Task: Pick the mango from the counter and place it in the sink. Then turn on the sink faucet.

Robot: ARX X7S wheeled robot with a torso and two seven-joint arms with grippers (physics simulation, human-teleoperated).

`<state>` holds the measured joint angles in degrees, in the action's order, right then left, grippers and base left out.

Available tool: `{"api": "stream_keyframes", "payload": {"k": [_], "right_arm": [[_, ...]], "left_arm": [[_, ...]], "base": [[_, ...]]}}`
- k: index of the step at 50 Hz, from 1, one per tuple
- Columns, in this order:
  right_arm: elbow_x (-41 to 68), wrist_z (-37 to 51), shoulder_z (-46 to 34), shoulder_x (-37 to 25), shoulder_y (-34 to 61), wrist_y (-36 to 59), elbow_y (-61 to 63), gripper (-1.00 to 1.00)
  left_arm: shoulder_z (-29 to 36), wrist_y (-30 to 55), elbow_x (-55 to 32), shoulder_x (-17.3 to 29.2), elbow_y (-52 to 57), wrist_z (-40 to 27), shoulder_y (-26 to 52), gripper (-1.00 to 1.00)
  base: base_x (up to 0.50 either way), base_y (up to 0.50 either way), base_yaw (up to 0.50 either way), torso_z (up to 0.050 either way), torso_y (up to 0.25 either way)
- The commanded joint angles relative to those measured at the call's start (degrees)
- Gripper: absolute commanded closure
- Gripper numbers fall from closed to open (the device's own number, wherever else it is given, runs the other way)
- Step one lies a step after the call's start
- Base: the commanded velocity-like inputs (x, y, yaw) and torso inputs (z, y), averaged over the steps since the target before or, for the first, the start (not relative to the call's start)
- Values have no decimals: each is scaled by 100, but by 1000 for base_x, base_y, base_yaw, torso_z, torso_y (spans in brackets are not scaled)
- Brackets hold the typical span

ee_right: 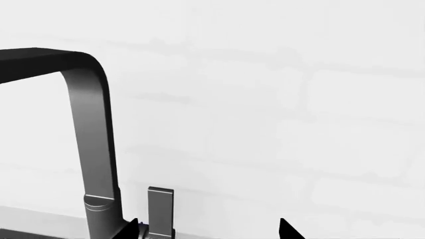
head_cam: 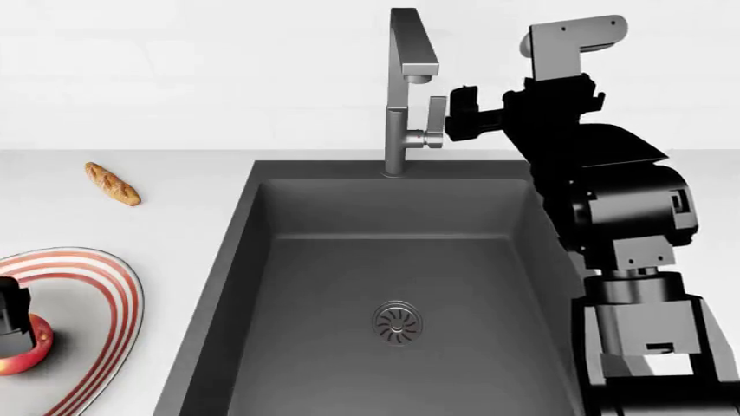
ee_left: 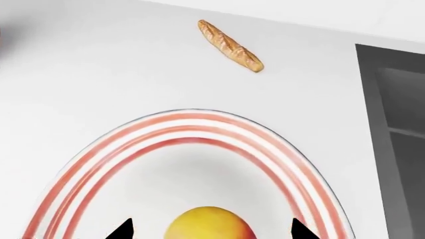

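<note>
Inspecting the scene at this moment: the mango (ee_left: 209, 224) lies on a red-and-white striped plate (ee_left: 192, 127) which sits on the white counter (head_cam: 173, 182) to the left of the sink (head_cam: 393, 260), and the dark basin holds nothing but its round drain (head_cam: 397, 322). In the left wrist view the left gripper (ee_left: 211, 230) is spread, one fingertip on either side of the fruit with a visible gap to each, so the fruit is bracketed but not pinched; contact is not evident. The head view shows only part of that gripper at the frame edge, above the mango. A small baguette (head_cam: 111, 184) lies on the counter well beyond the plate, apart from it. The right gripper (ee_right: 209, 230) is held up by the sink faucet (head_cam: 403, 95), spread, with one fingertip just beside the side lever handle (ee_right: 160, 209); whether it touches cannot be told. Judgement: the pick step is in hand and not complete. The next move likely calls for closing the left gripper on the mango, lifting clear of the plate rim, and carrying it across to the basin; the lever should wait until the fruit is placed
</note>
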<state>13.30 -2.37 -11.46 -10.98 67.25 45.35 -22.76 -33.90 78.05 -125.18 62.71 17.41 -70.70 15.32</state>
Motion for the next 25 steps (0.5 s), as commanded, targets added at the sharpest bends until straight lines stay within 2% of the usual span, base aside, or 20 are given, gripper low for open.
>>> {"api": "stream_keyframes", "payload": {"k": [1, 25], "right_arm": [[47, 27, 15, -22, -24, 32, 50, -100], [109, 60, -6, -76, -51, 57, 137, -100]], "left_arm": [[50, 123, 416, -108, -153, 216, -7, -100], [209, 100, 793, -357, -213, 502, -198, -100]], "base": [[0, 0, 0, 0, 0], [0, 0, 0, 0, 0]]}}
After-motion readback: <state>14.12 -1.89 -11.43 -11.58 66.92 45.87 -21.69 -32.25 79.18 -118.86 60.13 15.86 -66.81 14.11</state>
